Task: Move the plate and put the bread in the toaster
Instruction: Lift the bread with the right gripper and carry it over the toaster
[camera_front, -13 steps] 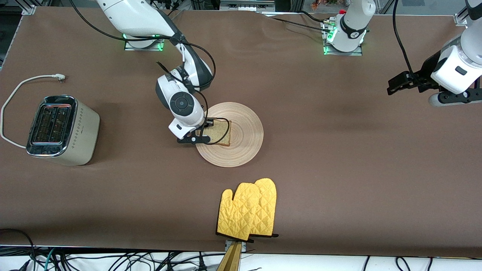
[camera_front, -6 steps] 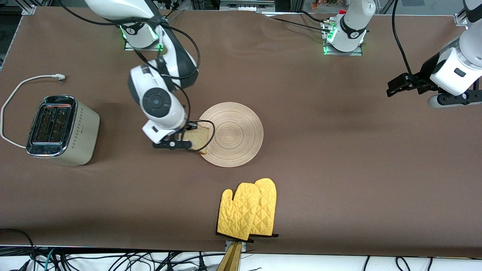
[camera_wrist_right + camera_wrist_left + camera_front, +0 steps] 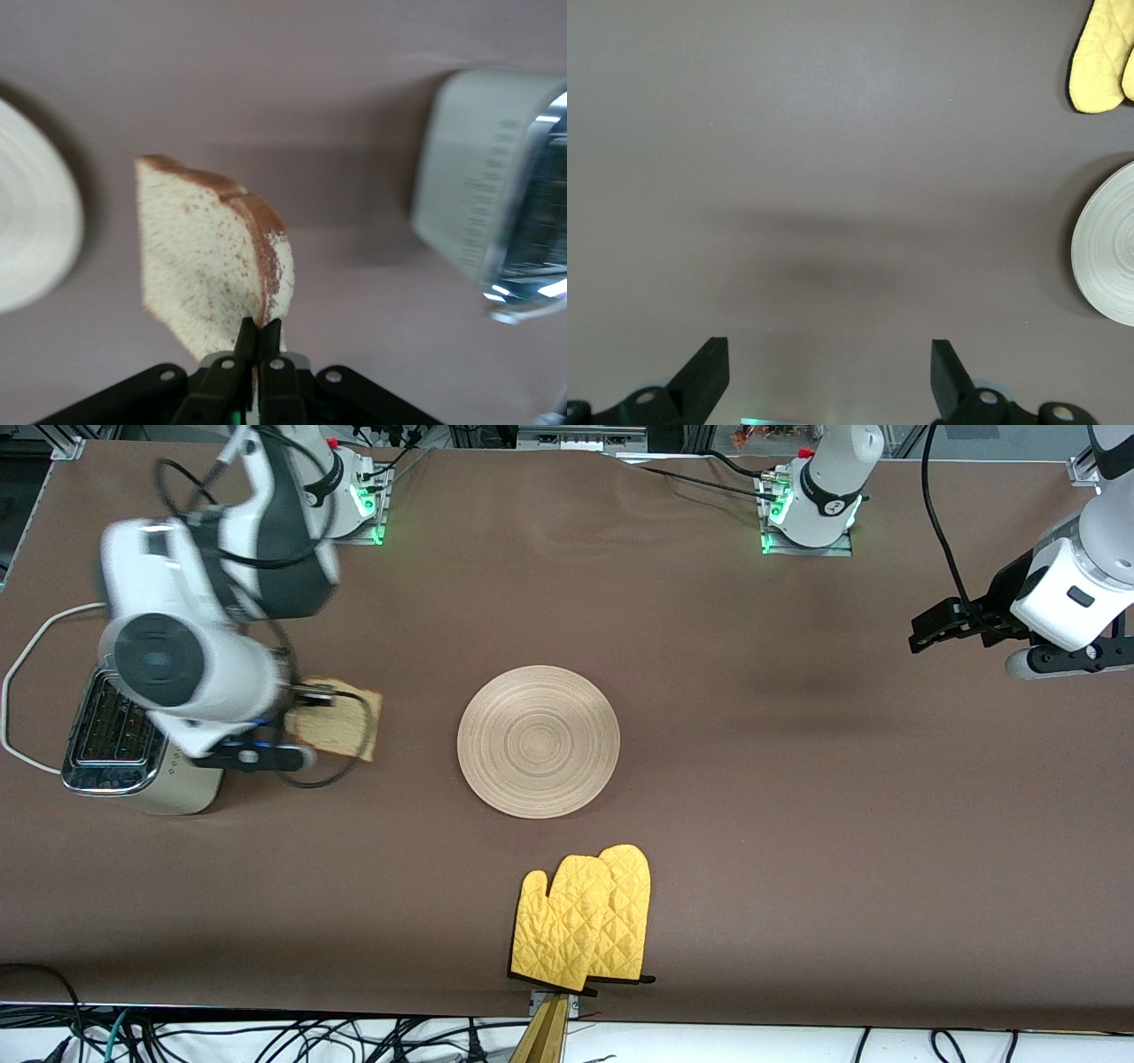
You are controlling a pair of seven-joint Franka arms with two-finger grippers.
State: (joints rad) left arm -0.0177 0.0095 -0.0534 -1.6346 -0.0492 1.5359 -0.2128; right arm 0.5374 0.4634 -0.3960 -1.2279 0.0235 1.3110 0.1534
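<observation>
You see toaster (image 3: 142, 731) at right arm's end of desk (image 3: 797, 797), 2 slots up. Right tool (image 3: 306, 722), clenched on bread (image 3: 341, 724), has carried slice off plate since 1 s ago; slice now airborne just beside toaster. Judgement: transfer nearly done, slot alignment next. Plate (image 3: 539, 741) mid-desk, bare, unmoved. Left tool (image 3: 828, 376) released, waiting over left arm's end. Count: 1 toaster, 1 bread, 1 plate, 1 pair yellow mitts (image 3: 585, 917).
</observation>
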